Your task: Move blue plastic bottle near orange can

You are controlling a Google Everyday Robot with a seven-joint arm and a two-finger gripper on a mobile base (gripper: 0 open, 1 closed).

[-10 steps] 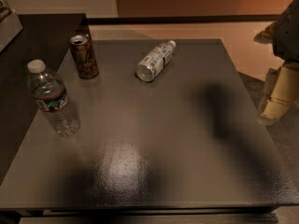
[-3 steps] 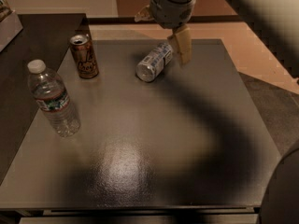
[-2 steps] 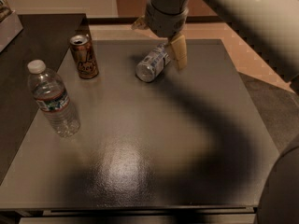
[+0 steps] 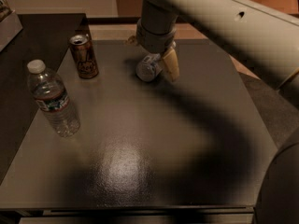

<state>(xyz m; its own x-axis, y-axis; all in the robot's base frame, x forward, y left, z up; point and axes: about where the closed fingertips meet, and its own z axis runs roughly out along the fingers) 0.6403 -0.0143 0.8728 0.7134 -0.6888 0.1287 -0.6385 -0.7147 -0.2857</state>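
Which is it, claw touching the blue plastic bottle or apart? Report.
Cannot tell. In the camera view the claw sits low over the lying blue plastic bottle, hiding where they would meet.

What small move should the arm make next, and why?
Probably secure the blue plastic bottle before any sideways travel: the gripper is right over it where it lies on the table, and the orange can stands well apart, further left in the view.

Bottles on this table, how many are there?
2. The water bottle stands upright near the left edge; the blue plastic bottle lies on its side at the back, with the claw right over it.
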